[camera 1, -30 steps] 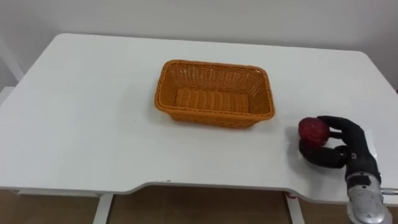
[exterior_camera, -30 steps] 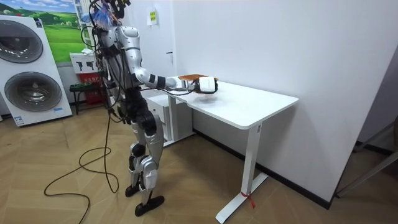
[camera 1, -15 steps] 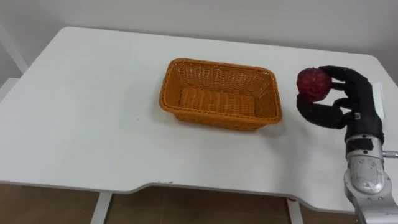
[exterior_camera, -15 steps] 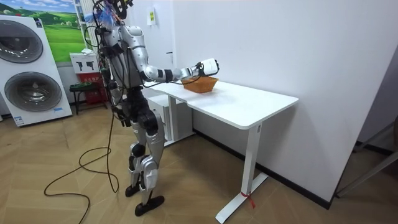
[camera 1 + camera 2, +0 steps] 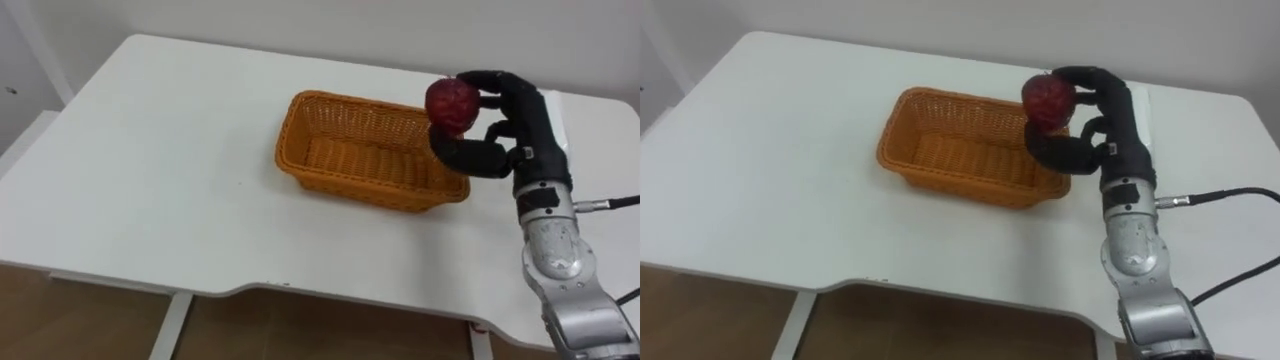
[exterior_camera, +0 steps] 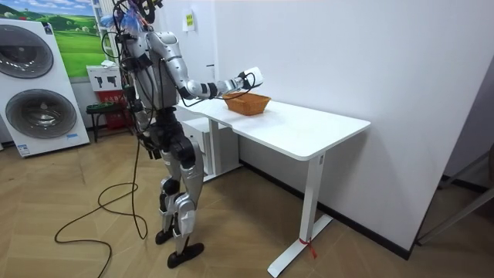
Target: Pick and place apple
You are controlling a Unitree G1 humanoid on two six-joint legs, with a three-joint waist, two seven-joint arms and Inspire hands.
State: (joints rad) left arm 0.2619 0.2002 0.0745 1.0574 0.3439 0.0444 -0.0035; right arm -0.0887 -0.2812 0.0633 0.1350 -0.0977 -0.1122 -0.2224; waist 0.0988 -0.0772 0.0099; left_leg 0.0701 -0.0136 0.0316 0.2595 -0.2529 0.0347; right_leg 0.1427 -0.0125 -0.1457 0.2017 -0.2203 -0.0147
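In the eye views the right hand (image 5: 505, 125) had its fingers curled round the red apple (image 5: 452, 104), holding it above the right-end rim of the orange wicker basket (image 5: 370, 150), with bare white table (image 5: 150, 170) all around. In the room view the robot stood at the table's end on the room view's left, arm outstretched.

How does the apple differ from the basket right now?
The apple is dark red and round; the basket is orange, woven and rectangular. The apple is held in the air by the right hand, near the basket's right end; the basket rests on the white table. The basket is much larger and empty.
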